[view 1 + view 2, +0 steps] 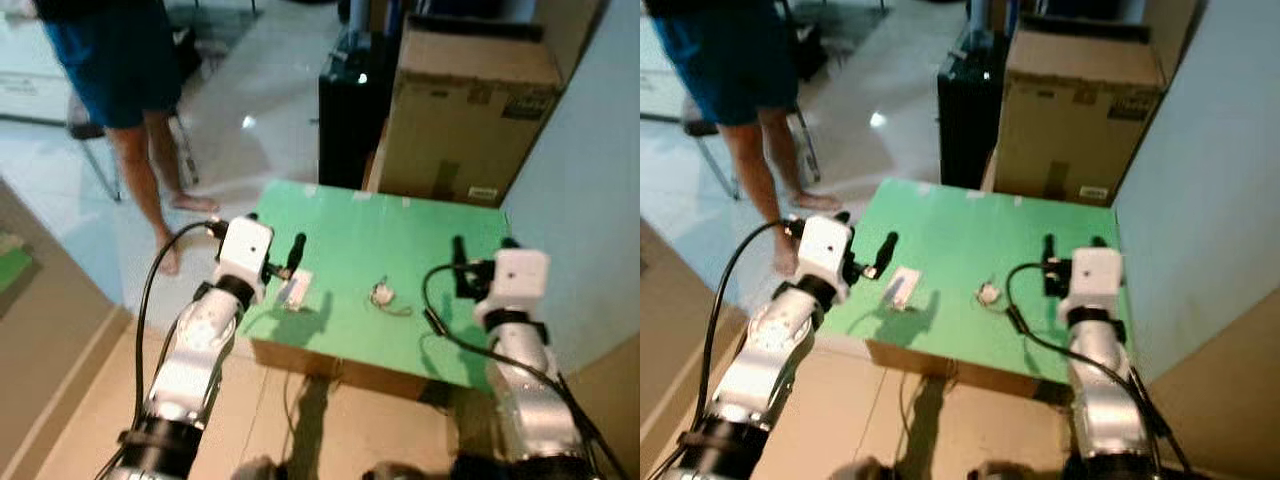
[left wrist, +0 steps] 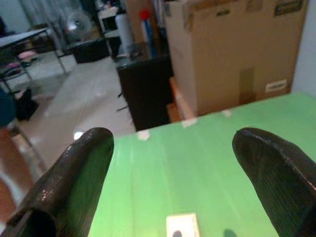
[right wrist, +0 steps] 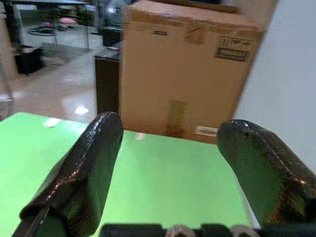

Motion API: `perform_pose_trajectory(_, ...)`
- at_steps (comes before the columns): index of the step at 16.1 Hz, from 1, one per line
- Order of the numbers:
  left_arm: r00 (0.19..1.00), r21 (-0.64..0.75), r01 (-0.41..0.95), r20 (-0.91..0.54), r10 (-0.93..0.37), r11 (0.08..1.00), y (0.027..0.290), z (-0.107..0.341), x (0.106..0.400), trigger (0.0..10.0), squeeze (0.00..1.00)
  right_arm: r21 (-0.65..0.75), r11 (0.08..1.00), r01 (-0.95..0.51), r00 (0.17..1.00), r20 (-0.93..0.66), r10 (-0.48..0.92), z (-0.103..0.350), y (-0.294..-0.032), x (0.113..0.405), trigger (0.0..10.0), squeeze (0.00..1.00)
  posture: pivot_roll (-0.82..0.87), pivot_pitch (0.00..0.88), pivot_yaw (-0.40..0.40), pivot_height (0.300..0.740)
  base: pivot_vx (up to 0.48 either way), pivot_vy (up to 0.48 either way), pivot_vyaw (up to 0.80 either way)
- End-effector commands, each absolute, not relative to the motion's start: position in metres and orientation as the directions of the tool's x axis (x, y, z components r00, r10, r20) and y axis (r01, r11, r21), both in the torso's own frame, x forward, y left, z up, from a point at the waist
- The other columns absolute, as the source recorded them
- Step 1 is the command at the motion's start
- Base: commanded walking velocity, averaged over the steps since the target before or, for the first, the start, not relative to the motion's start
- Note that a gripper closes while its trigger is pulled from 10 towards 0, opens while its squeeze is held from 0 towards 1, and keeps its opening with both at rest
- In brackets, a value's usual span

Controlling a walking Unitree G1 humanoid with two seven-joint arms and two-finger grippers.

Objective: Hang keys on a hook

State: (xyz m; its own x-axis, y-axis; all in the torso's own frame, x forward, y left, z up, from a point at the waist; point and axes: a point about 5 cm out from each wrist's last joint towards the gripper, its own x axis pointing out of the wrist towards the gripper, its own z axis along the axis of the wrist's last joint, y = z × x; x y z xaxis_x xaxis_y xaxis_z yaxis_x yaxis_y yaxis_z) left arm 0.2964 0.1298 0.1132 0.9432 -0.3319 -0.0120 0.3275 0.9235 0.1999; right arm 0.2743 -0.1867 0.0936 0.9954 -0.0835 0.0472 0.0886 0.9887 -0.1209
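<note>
Keys [image 1: 382, 295] loose on green table [image 1: 400, 225]

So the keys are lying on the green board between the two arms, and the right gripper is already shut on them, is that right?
Not quite. The keys do lie on the green board between the arms, but the right gripper is open and empty, as the right wrist view shows.

Matt green board [image 1: 400, 240], glossy floor [image 1: 260, 100] as I see it from the rig.

Upper right of the frame: a dull brown cardboard box [image 1: 470, 110]. Centre: small metallic keys [image 1: 383, 294]. My gripper fingers [image 2: 74, 177] look like black textured rubber with a slight sheen.
</note>
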Motion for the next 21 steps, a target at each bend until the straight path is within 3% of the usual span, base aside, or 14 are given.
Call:
perform_pose_trajectory(1,0.947,0.203,0.318,-0.019,-0.321,0.926,0.1325,0.1118,0.2951,10.0,0.00,-0.131,0.987,0.092,0.995,0.044,-0.087,0.0940,-0.1891,0.2743,10.0,0.00,-0.15,0.044,0.034,0.678,0.000,0.000,0.00)
perform_pose_trajectory(15,0.943,0.218,0.329,-0.017,-0.333,0.919,0.1332,0.1118,0.2967,10.0,0.00,-0.122,0.988,0.099,0.995,0.039,-0.095,0.0909,-0.1892,0.2727,10.0,0.00,-0.15,0.033,0.042,0.543,0.000,0.000,0.00)
perform_pose_trajectory(21,0.945,0.202,0.321,-0.005,-0.327,0.925,0.1283,0.1102,0.2919,10.0,0.00,-0.134,0.987,0.092,0.995,0.042,-0.087,0.0908,-0.1885,0.2719,10.0,0.00,-0.15,0.040,0.038,0.543,0.284,0.000,0.00)
